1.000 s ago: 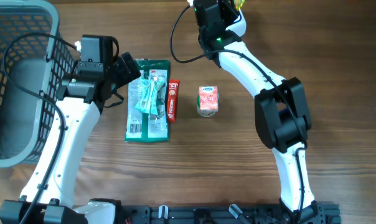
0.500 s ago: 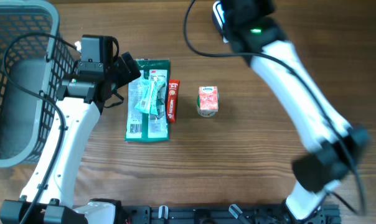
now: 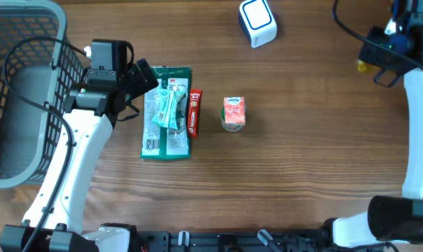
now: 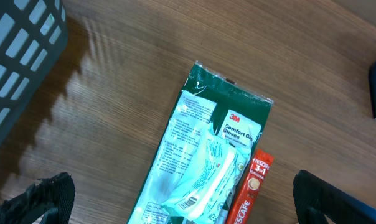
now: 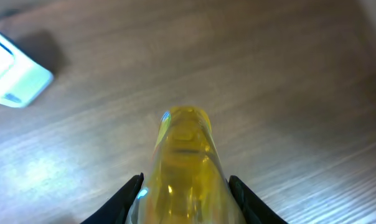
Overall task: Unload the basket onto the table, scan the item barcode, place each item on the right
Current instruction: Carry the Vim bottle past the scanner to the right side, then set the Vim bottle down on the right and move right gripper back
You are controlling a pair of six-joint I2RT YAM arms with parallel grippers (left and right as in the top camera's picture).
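Observation:
A translucent yellow bottle-shaped item [image 5: 185,155] sits between the fingers of my right gripper [image 5: 185,202], which is shut on it. From overhead that gripper [image 3: 378,57] hangs at the far right back of the table, and only a bit of the yellow item [image 3: 364,67] shows. The white and blue scanner [image 3: 258,22] lies at the back middle, well left of the item; it also shows as the scanner [image 5: 14,71] in the right wrist view. My left gripper [image 4: 188,208] stands wide open above a green glove packet [image 4: 206,162].
A red coffee stick [image 3: 194,112] lies beside the glove packet [image 3: 166,112]. A small pink carton [image 3: 233,113] stands mid-table. A grey plastic basket [image 3: 15,91] fills the left side. The left gripper [image 3: 136,89] hovers by the packet's left edge.
My right arm has swung from over the scanner at the back middle to the far right, carrying the yellow item; the scanner is now uncovered. The left arm has not moved.

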